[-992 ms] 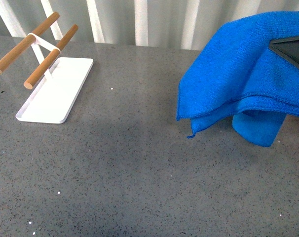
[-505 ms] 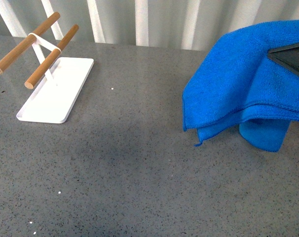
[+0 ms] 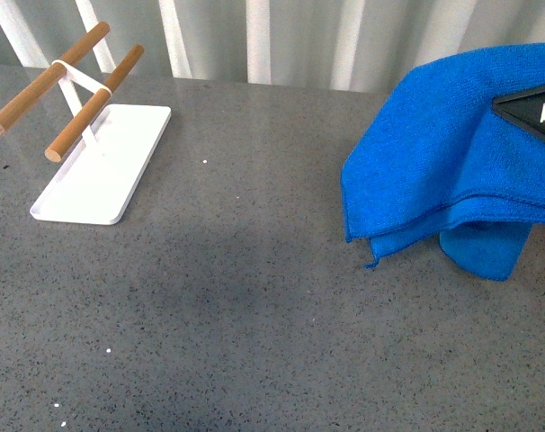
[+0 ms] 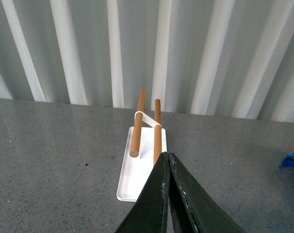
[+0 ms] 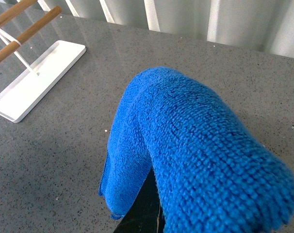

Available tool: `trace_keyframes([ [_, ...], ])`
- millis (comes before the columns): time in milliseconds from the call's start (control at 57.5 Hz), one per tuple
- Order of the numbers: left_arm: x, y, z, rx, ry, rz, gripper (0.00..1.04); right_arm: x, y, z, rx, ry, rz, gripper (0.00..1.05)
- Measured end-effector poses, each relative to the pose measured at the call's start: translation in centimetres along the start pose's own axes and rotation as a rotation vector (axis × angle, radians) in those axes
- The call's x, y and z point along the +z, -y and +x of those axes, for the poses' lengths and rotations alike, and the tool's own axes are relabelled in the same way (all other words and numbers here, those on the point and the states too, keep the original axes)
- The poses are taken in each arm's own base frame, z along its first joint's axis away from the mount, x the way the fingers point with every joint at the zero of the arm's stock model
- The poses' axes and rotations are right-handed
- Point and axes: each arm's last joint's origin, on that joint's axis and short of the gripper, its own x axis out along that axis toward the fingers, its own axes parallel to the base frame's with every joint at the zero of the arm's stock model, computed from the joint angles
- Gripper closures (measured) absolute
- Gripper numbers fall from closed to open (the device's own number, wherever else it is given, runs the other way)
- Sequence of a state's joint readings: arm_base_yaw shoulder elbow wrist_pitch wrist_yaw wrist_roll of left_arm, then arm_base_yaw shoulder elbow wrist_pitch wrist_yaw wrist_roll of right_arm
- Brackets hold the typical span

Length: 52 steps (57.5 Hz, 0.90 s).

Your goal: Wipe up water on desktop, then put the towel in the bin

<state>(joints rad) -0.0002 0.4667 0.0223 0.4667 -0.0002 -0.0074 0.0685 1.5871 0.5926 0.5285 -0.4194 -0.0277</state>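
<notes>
Bright blue folded microfibre towel (image 3: 434, 180) drifted right, clenched in right fingers (image 5: 143, 206); left fingers (image 4: 156, 194) pressed together, empty. Keep hold firm.

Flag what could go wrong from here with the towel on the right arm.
1. The towel is draped over the right gripper and hides its jaws in the right wrist view. The grip can't be confirmed, so the towel might slip off.
2. Its loose lower layers hang close to the desktop and could drag across it.
3. No bin shows in any view, so the drop-off may be poorly aimed.
</notes>
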Motion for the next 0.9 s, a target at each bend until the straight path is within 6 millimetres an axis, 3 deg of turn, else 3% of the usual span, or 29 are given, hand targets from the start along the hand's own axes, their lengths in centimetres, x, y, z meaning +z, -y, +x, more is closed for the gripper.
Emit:
trace_keyframes([
  [905, -0.3, 0.0, -2.7, -0.001, -0.031, 0.0, 1.01, 0.3, 0.0, 0.3, -0.061, -0.052, 0.001, 1.02],
])
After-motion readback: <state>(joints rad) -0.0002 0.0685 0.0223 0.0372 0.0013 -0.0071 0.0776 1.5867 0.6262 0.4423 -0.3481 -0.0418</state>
